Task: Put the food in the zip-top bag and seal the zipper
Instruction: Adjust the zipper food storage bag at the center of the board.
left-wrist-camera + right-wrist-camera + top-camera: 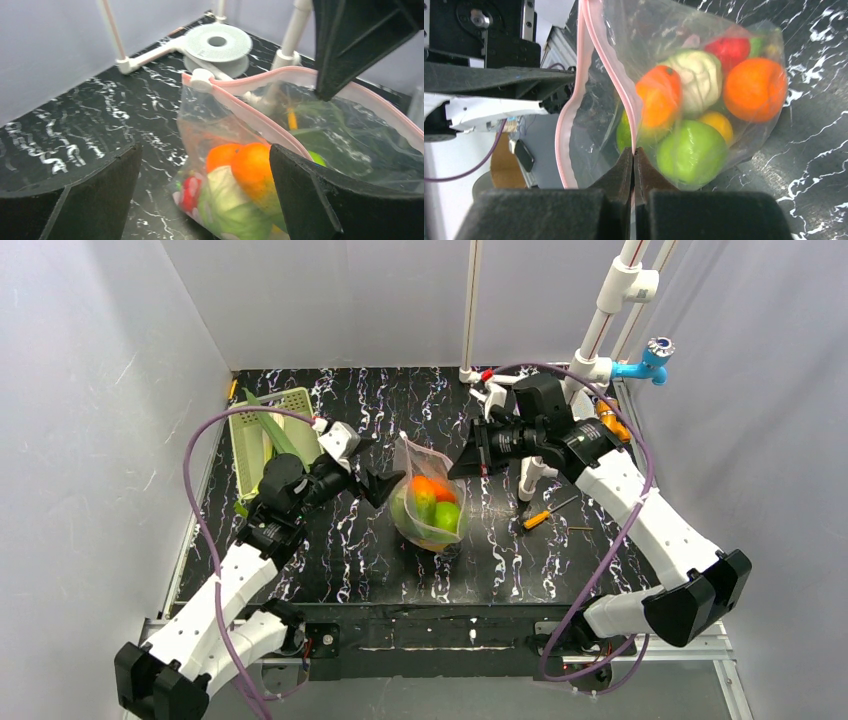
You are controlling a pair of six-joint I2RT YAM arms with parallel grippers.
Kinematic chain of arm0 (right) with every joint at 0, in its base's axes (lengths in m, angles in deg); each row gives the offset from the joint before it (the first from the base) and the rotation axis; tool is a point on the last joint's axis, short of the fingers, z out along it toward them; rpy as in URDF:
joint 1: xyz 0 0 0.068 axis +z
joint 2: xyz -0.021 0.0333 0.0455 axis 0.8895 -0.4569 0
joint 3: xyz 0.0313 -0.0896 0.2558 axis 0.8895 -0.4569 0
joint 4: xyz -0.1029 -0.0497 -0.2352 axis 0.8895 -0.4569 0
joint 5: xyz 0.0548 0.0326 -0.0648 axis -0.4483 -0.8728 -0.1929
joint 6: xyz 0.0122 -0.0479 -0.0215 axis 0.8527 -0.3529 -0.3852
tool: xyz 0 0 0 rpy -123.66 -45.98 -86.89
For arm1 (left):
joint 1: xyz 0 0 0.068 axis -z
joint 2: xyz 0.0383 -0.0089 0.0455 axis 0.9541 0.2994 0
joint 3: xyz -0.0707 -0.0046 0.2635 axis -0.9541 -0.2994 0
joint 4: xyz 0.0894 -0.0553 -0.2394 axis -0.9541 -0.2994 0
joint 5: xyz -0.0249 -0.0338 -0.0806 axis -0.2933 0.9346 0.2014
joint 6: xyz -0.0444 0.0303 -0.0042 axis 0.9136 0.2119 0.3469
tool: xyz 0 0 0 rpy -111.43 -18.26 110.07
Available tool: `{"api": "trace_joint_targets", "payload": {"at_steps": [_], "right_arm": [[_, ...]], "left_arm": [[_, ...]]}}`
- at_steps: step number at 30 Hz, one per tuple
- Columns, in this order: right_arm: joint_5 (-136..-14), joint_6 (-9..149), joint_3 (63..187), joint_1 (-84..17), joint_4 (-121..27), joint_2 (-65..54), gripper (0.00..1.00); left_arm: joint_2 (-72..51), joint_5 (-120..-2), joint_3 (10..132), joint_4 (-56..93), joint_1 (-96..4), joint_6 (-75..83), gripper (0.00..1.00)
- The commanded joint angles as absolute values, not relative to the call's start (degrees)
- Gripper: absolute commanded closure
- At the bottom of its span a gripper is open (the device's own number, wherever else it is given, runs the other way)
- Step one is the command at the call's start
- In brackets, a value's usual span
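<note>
The black, white-veined table (330, 570) carries everything. At its far left corner lies a pale green slatted basket (262, 435), its long side running from near to far.

The zip-top bag (428, 502) stands at the middle of the table, between the two arms. Its long axis is close to upright: the bulging bottom rests on the table and the mouth points up, leaning a little toward the far wall.

The left fingers (385, 487) are spread wide just beside the bag's left side and hold nothing. Whether they touch the plastic, the views do not settle. The right fingers (633, 167) are pressed together on the bag's mouth edge, pinching one pink strip.

The food sits heaped in the bag's bottom: a round orange fruit (754, 90), a round green one (691, 150), a pale cabbage-like piece (699, 75), an orange-and-yellow fruit (659, 97), a red piece (729, 50) and a small yellow one (719, 125).

The zipper (260, 122) gapes, its two pink tracks bowed apart, meeting at a white slider (200, 79) at the end away from the right fingers.

An orange-handled screwdriver (540, 518) lies on the table right of the bag, apart from it.
</note>
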State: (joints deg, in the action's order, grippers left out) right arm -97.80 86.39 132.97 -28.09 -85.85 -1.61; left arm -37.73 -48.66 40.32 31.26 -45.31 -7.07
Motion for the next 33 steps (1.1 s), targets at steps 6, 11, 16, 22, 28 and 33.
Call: {"api": "trace_joint_targets", "payload": {"at_steps": [6,11,16,22,28,33], "right_arm": [[-112.6,84.8,126.3,-29.8,-79.2,2.0,0.99],[-112.7,82.9,128.1,-29.8,-81.9,1.4,0.99],[-110.4,82.4,130.0,-29.8,-83.7,0.9,0.99],[-105.5,82.2,132.3,-29.8,-85.6,0.9,0.94],[-98.0,83.4,133.1,-29.0,-85.7,2.0,0.82],[-82.9,81.6,132.7,-22.8,-83.6,5.5,0.48]], "left_arm": [[-26.7,-26.7,43.4,38.6,-50.7,1.2,0.02],[-20.6,-17.5,44.6,47.0,-54.4,9.7,0.02],[-18.4,-11.6,43.7,56.1,-55.0,17.4,0.07],[-16.2,-15.2,48.2,42.9,-55.1,14.6,0.63],[-14.0,-13.4,49.7,43.7,-54.8,19.6,0.88],[-16.5,-18.6,50.0,39.8,-54.5,19.4,1.0]]}}
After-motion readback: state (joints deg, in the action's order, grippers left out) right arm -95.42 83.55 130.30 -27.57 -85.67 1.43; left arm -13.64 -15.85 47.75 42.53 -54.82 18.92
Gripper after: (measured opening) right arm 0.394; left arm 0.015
